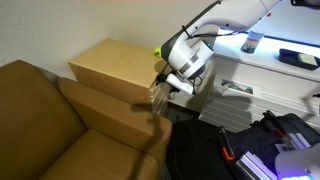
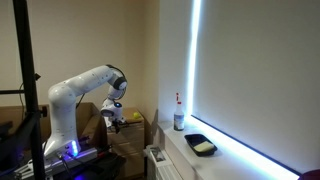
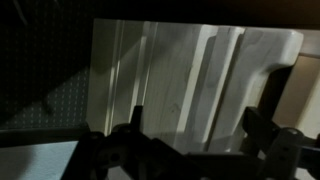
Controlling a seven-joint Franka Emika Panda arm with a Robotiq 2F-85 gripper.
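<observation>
My gripper (image 1: pixel 159 90) hangs open beside the right corner of a tan wooden cabinet (image 1: pixel 112 65), above the arm of a brown couch (image 1: pixel 45 115). In an exterior view the white arm reaches from the left, with the gripper (image 2: pixel 116 119) pointing down next to the cabinet (image 2: pixel 133 126). The wrist view is dim. There the gripper (image 3: pixel 198 125) has two dark fingertips (image 3: pixel 135 118) spread wide with nothing between them. Behind them lies a wooden ribbed panel (image 3: pixel 190 70), which looks like the cabinet's drawer fronts.
A white radiator (image 1: pixel 235 95) stands right of the gripper under a windowsill (image 1: pixel 275 62). On the sill are a bottle (image 2: pixel 179 121) and a black tray (image 2: pixel 201 146). Dark bags and gear (image 1: pixel 235 150) fill the floor at lower right.
</observation>
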